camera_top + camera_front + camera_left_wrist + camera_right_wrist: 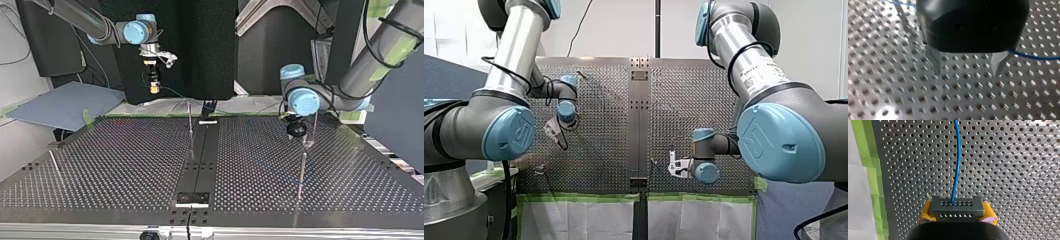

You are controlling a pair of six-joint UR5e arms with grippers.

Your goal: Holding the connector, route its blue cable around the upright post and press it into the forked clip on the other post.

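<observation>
While my right gripper point(958, 213) stands clamped on the connector point(956, 207), its yellow pads point(926, 211) press one on each short end of that dark grey block, so the block's long axis runs across the gripper from pad to pad. Its face, with two rows of small holes, points straight ahead, away from the wrist. The blue cable point(957, 162) leaves that face near the middle and runs forward in a nearly straight line, with a slight bend, over the perforated table point(1010, 170); green tape point(870, 170) edges the table to one side. In the top view this gripper hangs well above the table at the view's left. My left gripper point(966, 67) is spread wide, and its metal fingers point(934, 62) hold nothing, with only the table's holes showing between them. The cable passes just beside one finger; whether it touches cannot be told. In the top view this gripper sits low over the table, near a thin post point(303, 172). Dark lettering on my right arm's silver tube in the front view is too small to read.
</observation>
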